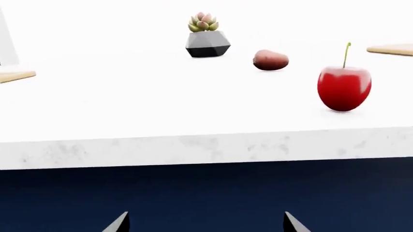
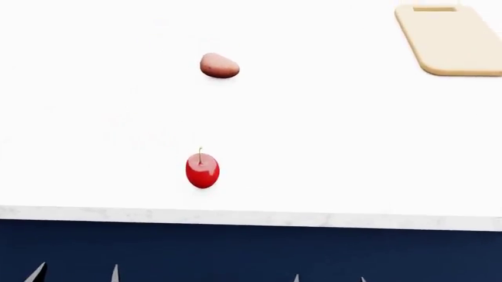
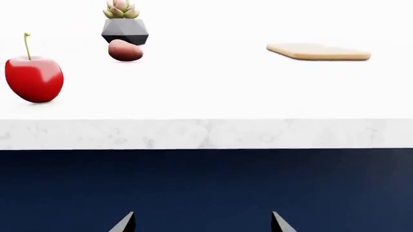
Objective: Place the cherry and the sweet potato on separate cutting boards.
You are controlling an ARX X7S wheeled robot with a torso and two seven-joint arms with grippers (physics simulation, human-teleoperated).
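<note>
The glossy red cherry (image 2: 202, 170) with its thin stem stands upright on the white counter close to the front edge; it also shows as the cherry (image 1: 344, 88) and the cherry (image 3: 34, 77) in the wrist views. The pinkish-brown sweet potato (image 2: 218, 66) lies farther back. One cutting board (image 2: 451, 41) with rounded corners and a handle slot lies at the far right; the edge of another cutting board (image 1: 14, 76) shows in the left wrist view. My left gripper (image 2: 75, 274) and right gripper (image 2: 330, 278) hang open and empty below the counter edge, well short of both fruits.
A small succulent in a grey faceted pot (image 1: 207, 39) stands behind the sweet potato. The marble counter's front edge (image 2: 251, 217) runs across above a dark blue cabinet face (image 2: 251, 249), which is right in front of both grippers.
</note>
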